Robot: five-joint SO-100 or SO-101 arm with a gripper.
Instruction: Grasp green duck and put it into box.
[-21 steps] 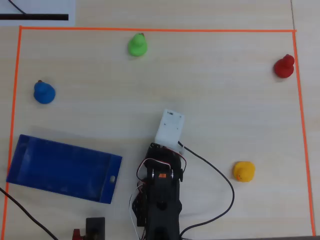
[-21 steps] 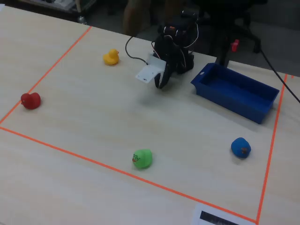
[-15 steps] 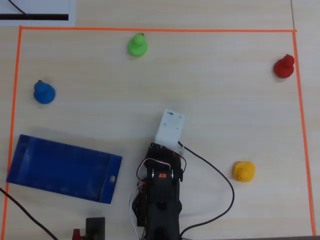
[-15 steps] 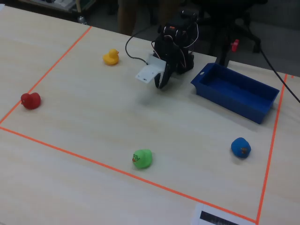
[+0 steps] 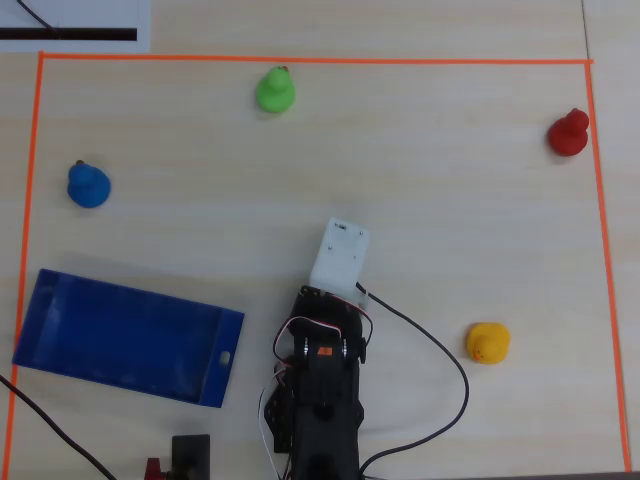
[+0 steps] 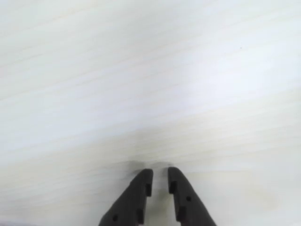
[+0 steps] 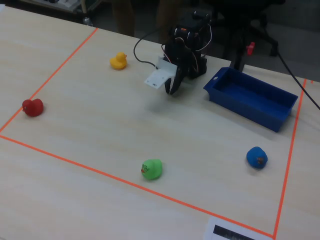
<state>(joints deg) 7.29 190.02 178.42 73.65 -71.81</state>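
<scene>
The green duck (image 5: 274,91) stands near the far tape line in the overhead view, and near the front tape line in the fixed view (image 7: 151,169). The box (image 5: 120,335) is a shallow dark-blue tray, empty, left of the arm's base; in the fixed view (image 7: 250,97) it lies right of the arm. My gripper (image 6: 160,175) points down over bare table, far from duck and box. Its black fingers stand a narrow slit apart with nothing between them. It also shows in the fixed view (image 7: 172,91). In the overhead view a white camera mount (image 5: 339,258) covers it.
A blue duck (image 5: 88,185) stands left, a red duck (image 5: 568,133) far right, a yellow duck (image 5: 488,342) right of the arm. Orange tape (image 5: 300,60) frames the work area. A black cable (image 5: 440,350) loops right of the base.
</scene>
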